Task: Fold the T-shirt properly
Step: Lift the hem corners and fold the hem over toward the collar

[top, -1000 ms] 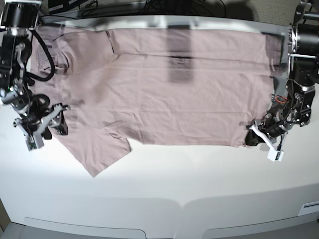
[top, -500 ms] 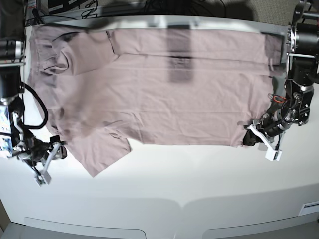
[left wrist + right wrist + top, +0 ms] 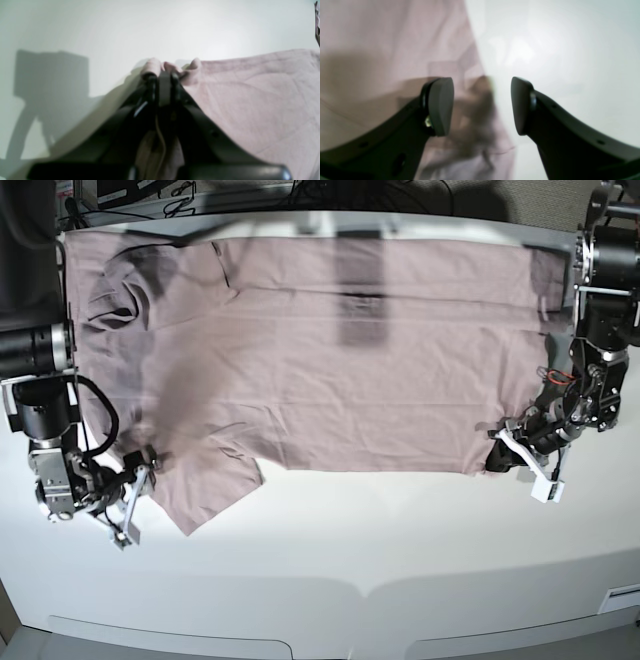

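- Left wrist: I see my left gripper [image 3: 163, 75] pinched tight on a bunched edge of the T-shirt [image 3: 262, 105]; pale worktop [image 3: 100, 32] lies beyond it.
- Right wrist: my right gripper [image 3: 482, 105] stands wide, holding nothing, over the T-shirt's edge.
- Base: the T-shirt [image 3: 340, 360] lies spread flat across the worktop [image 3: 400, 560]; the right gripper [image 3: 135, 480] is just beside its sleeve, the left gripper [image 3: 505, 445] at its opposite corner.

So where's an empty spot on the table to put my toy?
The near half of the table is bare, from the shirt's lower edge to the table's front edge. The far half is crowded: the shirt covers it almost side to side. The left gripper pinches the hem at one end; the right gripper, open, sits by the sleeve at the other.
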Controlling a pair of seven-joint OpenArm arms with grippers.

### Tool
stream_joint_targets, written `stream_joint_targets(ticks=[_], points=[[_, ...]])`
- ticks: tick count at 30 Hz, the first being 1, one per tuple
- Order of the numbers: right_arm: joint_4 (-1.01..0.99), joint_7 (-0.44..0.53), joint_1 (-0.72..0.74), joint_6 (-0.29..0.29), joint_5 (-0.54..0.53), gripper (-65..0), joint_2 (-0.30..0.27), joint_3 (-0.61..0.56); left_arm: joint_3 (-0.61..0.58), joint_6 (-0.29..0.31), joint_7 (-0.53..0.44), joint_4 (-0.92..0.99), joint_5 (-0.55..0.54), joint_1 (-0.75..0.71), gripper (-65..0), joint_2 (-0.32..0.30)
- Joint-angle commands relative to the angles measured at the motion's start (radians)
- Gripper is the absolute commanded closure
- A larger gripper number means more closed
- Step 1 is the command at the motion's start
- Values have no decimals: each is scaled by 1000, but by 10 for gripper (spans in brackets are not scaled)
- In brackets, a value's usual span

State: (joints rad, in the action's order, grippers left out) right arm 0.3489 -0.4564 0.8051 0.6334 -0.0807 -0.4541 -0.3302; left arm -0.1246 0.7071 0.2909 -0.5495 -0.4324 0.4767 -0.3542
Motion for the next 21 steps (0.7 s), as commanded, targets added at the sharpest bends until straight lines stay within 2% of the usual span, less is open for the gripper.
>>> stream_joint_targets(ticks=[1,7,11,13,17,21], points=[[-5,25,37,-4,3,-362,-11,3,-3,-9,46,0,31,5,0,-9],[-62,8,36,1,3,-362,-10,3,-3,-9,45,0,31,5,0,-9],[-72,-121,36,48,-8,-356,-4,3,-3,-9,43,0,31,6,0,-9],[-72,-188,37,64,-13,-314,-2,3,-3,-9,30,0,31,6,0,-9],[-72,-280,36,65,-89,-231,-3,3,-3,-9,30,0,31,6,0,-9],[-72,-287,36,65,-106,-164,-3,3,-3,-9,31,0,31,5,0,-9]])
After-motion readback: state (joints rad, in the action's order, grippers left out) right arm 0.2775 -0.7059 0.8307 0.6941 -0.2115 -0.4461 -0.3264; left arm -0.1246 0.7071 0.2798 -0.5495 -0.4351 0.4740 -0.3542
